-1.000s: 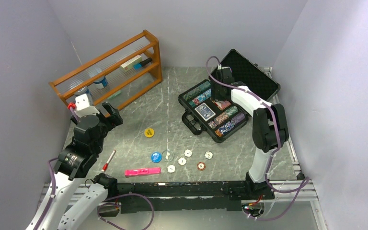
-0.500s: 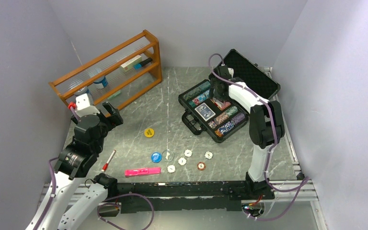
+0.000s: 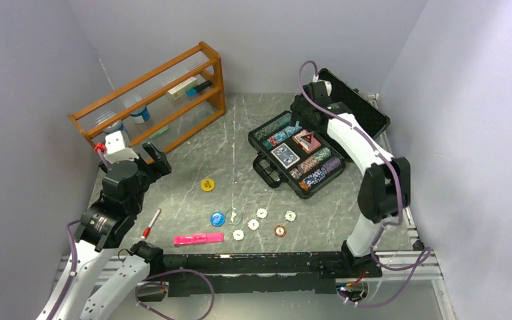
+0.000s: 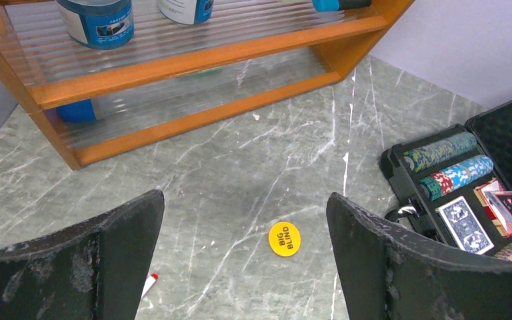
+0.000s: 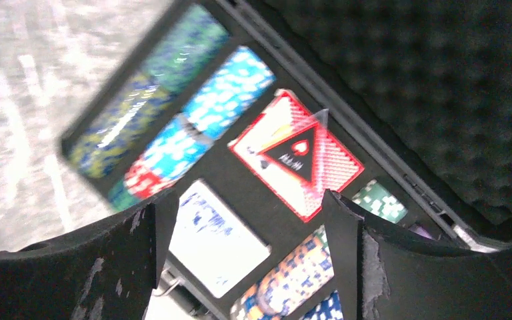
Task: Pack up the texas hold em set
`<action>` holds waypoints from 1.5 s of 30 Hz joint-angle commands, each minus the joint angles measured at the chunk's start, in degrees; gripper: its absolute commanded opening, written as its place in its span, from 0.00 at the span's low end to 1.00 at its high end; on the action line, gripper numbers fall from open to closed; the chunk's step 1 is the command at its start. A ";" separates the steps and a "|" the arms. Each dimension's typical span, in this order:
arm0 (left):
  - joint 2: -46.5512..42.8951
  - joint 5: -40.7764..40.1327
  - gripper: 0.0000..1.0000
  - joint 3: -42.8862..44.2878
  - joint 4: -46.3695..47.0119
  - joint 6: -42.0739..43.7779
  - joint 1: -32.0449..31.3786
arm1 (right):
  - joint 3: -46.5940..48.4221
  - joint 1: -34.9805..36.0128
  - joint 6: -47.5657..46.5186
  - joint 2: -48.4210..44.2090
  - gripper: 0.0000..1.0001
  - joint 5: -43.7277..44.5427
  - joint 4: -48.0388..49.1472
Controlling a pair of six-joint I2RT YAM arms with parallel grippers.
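The right arm has lifted up and back from the black foam-lined case (image 3: pixel 267 172), and the right fingers (image 5: pixel 407 267) have spread apart. The red card deck (image 5: pixel 297 155) they were over now lies flat in its slot, beside the blue card deck (image 3: pixel 285 155). The right fingers are wide open and hold nothing. The left fingers (image 4: pixel 107 260) have not moved. They are wide open too, with nothing in them, and hang over the grey stone bench (image 3: pixel 240 127) near the round yellow button (image 4: pixel 285 238).

The case sits open at the back right of the bench, with rows of coloured chips (image 3: pixel 317 175) inside. Putting the red deck away looks done. Left out on the bench are the yellow button, the round blue button (image 3: pixel 217 218), some small white discs (image 3: pixel 261 213) and one red and white chip (image 3: pixel 279 231). Next, I think, an arm must reach down to one of these flat pieces, pinch it by its edges and carry it to the case
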 commanded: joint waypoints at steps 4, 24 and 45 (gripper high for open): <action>-1.54 -0.87 0.97 3.73 -0.30 -0.10 0.18 | -4.79 14.56 -2.25 -11.36 0.82 -1.60 2.50; -4.47 -3.10 0.97 6.15 -2.31 1.15 0.18 | -11.99 47.07 -12.88 -0.10 0.96 -14.48 -2.25; -5.40 -1.42 0.97 5.49 -3.71 -0.84 0.14 | -12.67 50.14 -13.62 10.44 0.85 -7.39 4.65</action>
